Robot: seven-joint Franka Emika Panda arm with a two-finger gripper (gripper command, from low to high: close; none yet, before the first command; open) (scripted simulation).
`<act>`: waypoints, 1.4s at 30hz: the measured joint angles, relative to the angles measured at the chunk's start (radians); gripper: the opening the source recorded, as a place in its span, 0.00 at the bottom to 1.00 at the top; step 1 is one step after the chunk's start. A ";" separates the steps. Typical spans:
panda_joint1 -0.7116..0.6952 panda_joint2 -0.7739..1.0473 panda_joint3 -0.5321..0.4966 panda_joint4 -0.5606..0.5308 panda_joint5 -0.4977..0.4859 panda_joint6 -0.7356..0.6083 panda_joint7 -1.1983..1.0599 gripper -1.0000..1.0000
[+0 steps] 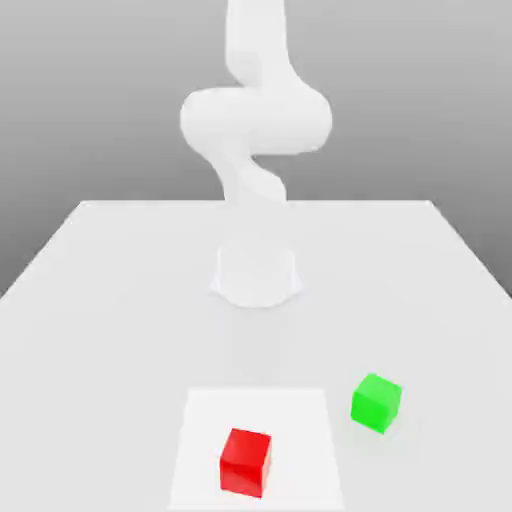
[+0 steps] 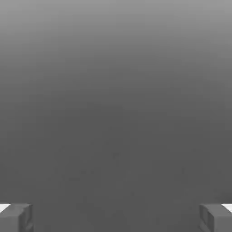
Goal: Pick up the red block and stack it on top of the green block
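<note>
The red block (image 1: pixel 246 462) sits on a white square patch (image 1: pixel 200 420) near the table's front edge. The green block (image 1: pixel 376 402) rests on the table to the exterior view's right of it and slightly farther back, a small gap apart. In the hand view my gripper (image 2: pixel 116 217) is open, its two grey fingertips (image 2: pixel 16 217) wide apart at the picture's edges with nothing between them and only plain grey background beyond. The white arm (image 1: pixel 256 120) rises from its base (image 1: pixel 256 275) at mid-table and leaves the exterior view at the top.
The white table (image 1: pixel 100 300) stretches wide around the base, with its far edge behind the arm. A grey backdrop lies beyond.
</note>
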State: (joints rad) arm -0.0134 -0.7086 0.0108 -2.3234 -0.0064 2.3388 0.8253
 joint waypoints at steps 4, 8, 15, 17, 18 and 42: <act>-0.021 0.151 0.017 -0.039 -0.010 0.064 0.042 0.50; -0.039 0.296 0.030 -0.076 -0.021 0.126 0.082 0.50; -0.057 0.550 0.038 -0.141 -0.037 0.233 0.151 0.50; -0.060 0.623 0.038 -0.159 -0.037 0.264 0.168 0.50; -0.063 0.659 0.039 -0.169 -0.036 0.280 0.175 0.50; -0.058 0.870 0.056 -0.233 -0.006 0.379 0.184 0.00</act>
State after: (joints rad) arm -0.0712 0.1609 0.0667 -2.5561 -0.0121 2.7179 1.0089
